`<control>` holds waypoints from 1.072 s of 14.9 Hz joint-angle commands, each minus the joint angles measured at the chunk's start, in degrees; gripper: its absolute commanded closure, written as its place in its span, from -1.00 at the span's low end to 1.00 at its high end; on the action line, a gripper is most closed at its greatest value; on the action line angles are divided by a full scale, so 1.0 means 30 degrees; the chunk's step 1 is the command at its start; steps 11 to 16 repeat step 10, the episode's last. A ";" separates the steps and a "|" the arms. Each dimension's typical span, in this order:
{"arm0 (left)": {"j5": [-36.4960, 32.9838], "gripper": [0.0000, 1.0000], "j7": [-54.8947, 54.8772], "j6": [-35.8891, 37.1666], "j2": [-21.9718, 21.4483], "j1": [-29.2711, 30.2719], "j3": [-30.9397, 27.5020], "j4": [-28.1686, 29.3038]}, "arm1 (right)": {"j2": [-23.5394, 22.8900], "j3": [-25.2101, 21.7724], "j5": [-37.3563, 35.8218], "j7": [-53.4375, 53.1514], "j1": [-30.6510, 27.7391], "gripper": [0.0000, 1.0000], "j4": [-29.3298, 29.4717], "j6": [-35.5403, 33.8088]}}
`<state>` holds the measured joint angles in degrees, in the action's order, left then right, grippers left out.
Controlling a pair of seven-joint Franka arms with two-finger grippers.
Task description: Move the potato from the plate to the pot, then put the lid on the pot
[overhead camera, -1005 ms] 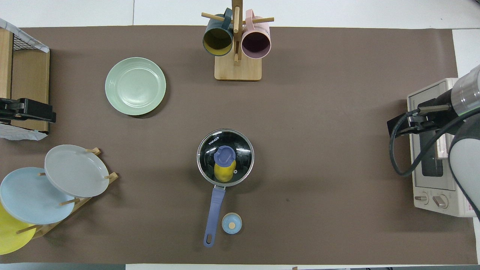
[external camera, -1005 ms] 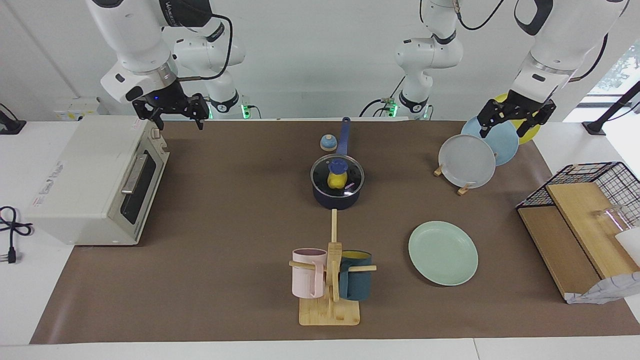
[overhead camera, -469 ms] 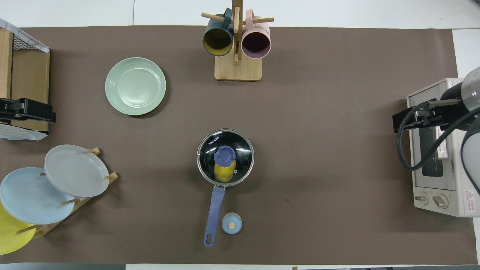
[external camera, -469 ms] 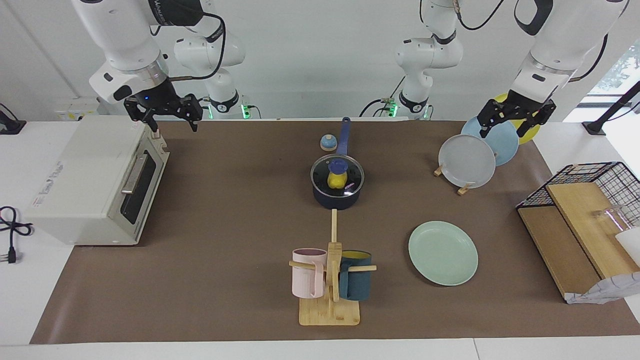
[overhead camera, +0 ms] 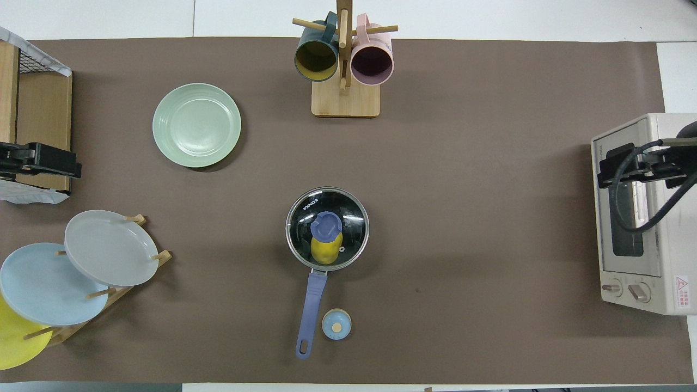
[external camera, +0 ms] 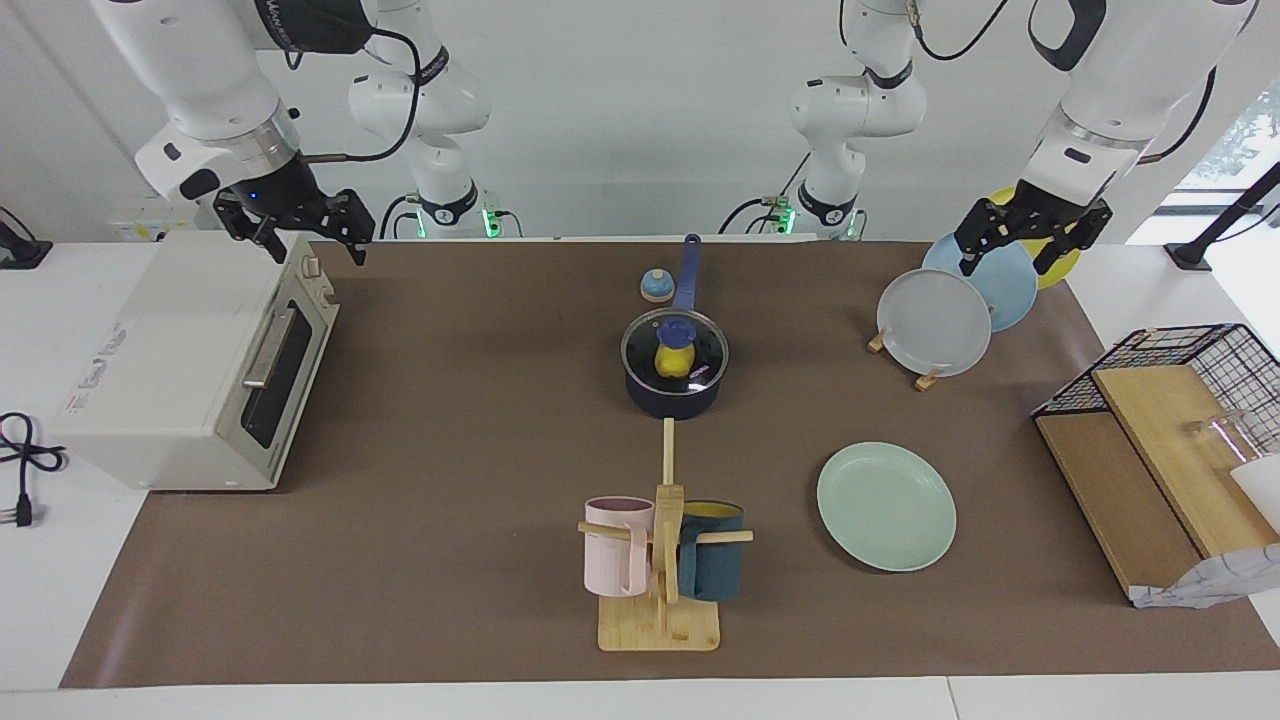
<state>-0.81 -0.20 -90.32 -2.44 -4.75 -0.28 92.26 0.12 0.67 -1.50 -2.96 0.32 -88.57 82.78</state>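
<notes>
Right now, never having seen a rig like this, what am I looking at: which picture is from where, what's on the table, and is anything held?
Two robot arms work at a table. One picture faces them; the other looks down from above them. The potato sits in the pot under the lid; the plate is bare. The right gripper hangs open over the toaster oven, the left gripper open near the plate rack. Neither holds anything.

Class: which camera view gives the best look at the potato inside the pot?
The overhead view: it looks straight down through the glass lid at the potato in the pot, the knob covering one end. The facing view shows the potato at a slant under the knob.
</notes>
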 commanded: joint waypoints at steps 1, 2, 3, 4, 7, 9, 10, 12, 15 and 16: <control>-0.0404 -1.00 -0.0021 -0.0098 -0.0415 0.0234 0.0151 0.0448 | 0.0019 0.0099 0.0294 0.0400 -0.0370 -1.00 0.0079 0.0414; -0.0404 -1.00 -0.0021 -0.0098 -0.0415 0.0234 0.0151 0.0448 | 0.0019 0.0099 0.0323 0.0400 -0.0370 -1.00 0.0079 0.0472; -0.0404 -1.00 -0.0021 -0.0098 -0.0386 0.0234 0.0151 0.0448 | -0.0010 0.0099 0.0352 0.0371 -0.0370 -1.00 0.0137 0.0531; -0.0404 -1.00 -0.0021 -0.0098 -0.0386 0.0234 0.0151 0.0448 | -0.0010 0.0128 0.0352 0.0371 -0.0370 -1.00 0.0109 0.0734; -0.0404 -1.00 -0.0021 -0.0098 -0.0415 0.0234 0.0151 0.0448 | -0.0010 0.0099 0.0323 0.0545 -0.0370 -1.00 0.0050 0.1115; -0.0404 -1.00 -0.0021 -0.0098 -0.0415 0.0234 0.0151 0.0448 | -0.0010 0.0128 0.0352 0.0605 -0.0370 -1.00 -0.0038 0.1293; -0.0404 -1.00 -0.0021 -0.0098 -0.0386 0.0234 0.0151 0.0448 | 0.0019 0.0128 0.0352 0.0605 -0.0341 -1.00 -0.0038 0.1235; -0.0404 -1.00 -0.0021 -0.0098 -0.0386 0.0234 0.0151 0.0448 | 0.0019 0.0128 0.0352 0.0605 -0.0341 -1.00 -0.0038 0.1235; -0.0404 -1.00 -0.0021 -0.0098 -0.0386 0.0234 0.0151 0.0448 | 0.0019 0.0128 0.0352 0.0605 -0.0341 -1.00 -0.0038 0.1235; -0.0404 -1.00 -0.0021 -0.0098 -0.0386 0.0234 0.0151 0.0448 | 0.0019 0.0128 0.0352 0.0605 -0.0341 -1.00 -0.0038 0.1235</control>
